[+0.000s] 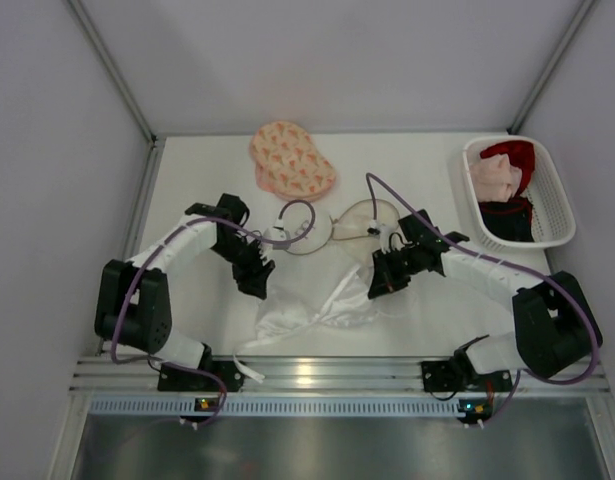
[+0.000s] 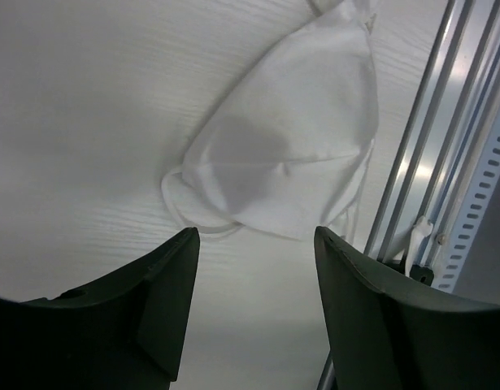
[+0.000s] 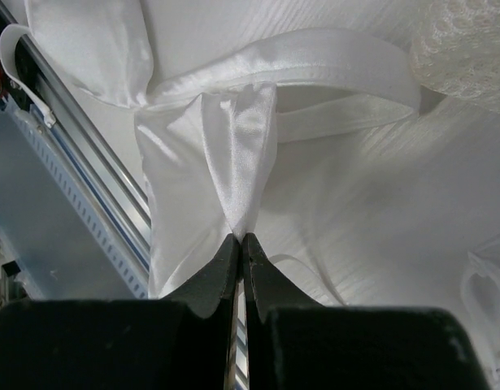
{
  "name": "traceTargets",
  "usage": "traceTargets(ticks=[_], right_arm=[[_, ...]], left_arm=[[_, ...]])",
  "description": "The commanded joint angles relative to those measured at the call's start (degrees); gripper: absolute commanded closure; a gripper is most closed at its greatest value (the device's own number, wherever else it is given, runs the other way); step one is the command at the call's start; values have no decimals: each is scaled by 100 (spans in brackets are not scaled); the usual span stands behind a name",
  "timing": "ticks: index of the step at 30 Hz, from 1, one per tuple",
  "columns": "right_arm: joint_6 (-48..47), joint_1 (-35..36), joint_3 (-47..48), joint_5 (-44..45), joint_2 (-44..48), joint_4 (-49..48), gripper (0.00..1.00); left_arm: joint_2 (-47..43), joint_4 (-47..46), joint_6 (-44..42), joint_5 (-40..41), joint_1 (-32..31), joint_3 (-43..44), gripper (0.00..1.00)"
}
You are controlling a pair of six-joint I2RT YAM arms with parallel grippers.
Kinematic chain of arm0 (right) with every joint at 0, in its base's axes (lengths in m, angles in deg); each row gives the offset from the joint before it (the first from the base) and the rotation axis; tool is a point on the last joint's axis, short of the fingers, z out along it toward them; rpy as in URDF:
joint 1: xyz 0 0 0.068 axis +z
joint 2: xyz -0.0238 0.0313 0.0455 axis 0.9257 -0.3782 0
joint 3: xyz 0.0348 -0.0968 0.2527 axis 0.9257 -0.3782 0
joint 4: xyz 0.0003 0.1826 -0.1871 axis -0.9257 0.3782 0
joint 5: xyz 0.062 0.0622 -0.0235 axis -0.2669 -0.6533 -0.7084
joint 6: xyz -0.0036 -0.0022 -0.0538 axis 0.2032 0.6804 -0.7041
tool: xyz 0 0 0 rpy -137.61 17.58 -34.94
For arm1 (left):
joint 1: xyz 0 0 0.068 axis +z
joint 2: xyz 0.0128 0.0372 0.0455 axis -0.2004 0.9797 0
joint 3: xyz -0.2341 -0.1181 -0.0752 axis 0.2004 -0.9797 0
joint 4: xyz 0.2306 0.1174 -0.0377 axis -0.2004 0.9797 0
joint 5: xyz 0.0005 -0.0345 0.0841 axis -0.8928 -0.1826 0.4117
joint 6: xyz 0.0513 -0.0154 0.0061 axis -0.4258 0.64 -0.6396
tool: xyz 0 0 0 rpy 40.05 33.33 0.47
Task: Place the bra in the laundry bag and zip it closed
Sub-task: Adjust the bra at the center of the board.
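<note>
Right end effector (image 3: 240, 238) pinching bra (image 3: 233, 146), left (image 2: 256, 232) parted

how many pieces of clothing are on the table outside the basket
3: the white bra at the near edge, pinched by the right pincer, a sheer beige bra-like piece in the middle, and a pink patterned piece at the back. None looks hidden.

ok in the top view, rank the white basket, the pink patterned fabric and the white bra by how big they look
1. white basket, clearly the largest.
2. pink patterned fabric and white bra: too close to rank. The bra sprawls wider, but it is crumpled and thin in places.
</note>
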Motion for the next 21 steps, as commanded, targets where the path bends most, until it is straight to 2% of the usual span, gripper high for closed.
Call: traceTargets(ticks=[1, 7, 12, 15, 16, 19, 21], right_arm=[[-27, 79, -11, 38, 65, -177, 100], [26, 88, -73, 65, 92, -291, 100], [26, 88, -29, 100, -23, -256, 100], [26, 79, -3, 117, -49, -248, 100], [17, 79, -3, 118, -67, -256, 100], [96, 79, 49, 126, -84, -274, 100], [166, 88, 120, 109, -119, -283, 100]], left_arm=[[322, -731, 726, 83, -166, 295, 36], [945, -1348, 999, 672, -685, 207, 38], [1122, -1682, 1025, 1006, -1116, -108, 42], [1210, -1902, 1157, 1129, -1187, -320, 60], [1236, -1920, 1174, 1147, -1196, -355, 73], [1228, -1999, 1385, 1304, -1187, -294, 100], [1070, -2008, 1464, 1428, -1170, -180, 100]])
